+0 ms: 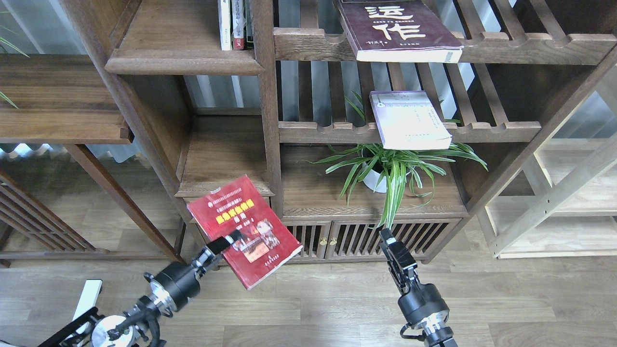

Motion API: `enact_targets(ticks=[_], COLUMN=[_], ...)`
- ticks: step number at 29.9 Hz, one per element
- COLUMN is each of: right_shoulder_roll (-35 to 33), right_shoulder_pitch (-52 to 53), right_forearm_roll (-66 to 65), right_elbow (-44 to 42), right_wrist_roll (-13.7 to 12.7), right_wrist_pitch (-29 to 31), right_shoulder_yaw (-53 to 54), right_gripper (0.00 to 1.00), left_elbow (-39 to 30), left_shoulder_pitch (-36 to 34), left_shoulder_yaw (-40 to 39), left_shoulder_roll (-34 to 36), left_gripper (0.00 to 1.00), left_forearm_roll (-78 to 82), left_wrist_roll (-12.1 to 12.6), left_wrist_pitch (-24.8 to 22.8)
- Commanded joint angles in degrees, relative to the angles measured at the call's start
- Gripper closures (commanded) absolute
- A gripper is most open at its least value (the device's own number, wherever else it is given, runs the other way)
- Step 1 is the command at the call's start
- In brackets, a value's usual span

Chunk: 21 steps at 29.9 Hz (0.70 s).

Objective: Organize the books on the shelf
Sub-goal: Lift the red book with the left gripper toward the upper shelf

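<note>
One red book (243,230), lower left of centre: being gripped at its edge by left gripper (224,243), tilting before the shelf (224,188), likely for placing. Right gripper (391,245): hanging empty, finger state unclear.

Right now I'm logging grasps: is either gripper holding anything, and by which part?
The left gripper holds the red book by its lower left edge. The right gripper holds nothing.
</note>
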Motion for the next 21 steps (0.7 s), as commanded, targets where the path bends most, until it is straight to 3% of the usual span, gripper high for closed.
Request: enact_targets(ticks=[1,12,21], right_shoulder_roll=[0.02,0.37,0.37], right_shoulder_pitch=[0.68,1.39,2.18], right_forearm_roll=[0.11,0.29,1.17], right_elbow=[0.03,-0.15,-0.41], right_wrist_roll=[0.03,0.03,0.03], right_wrist_pitch=[0.00,0.00,0.00], right_shoulder_yaw=[0.00,0.00,0.08], right_gripper=[0.41,0.41,0.41], left_elbow=[-5.37,-20.75,-28.05], left_shoulder_pitch=[2.62,11.77,15.28], left_shoulder_yaw=[-6.81,-25.27,-28.53], left_shoulder_roll=[-0.68,-5.69,-6.31], left_gripper=[1.00,1.00,1.00], left_forearm_roll=[7.38,17.50,18.82], left_wrist_roll=[0.92,2.33,2.42], left_wrist_pitch=[0.01,0.01,0.01])
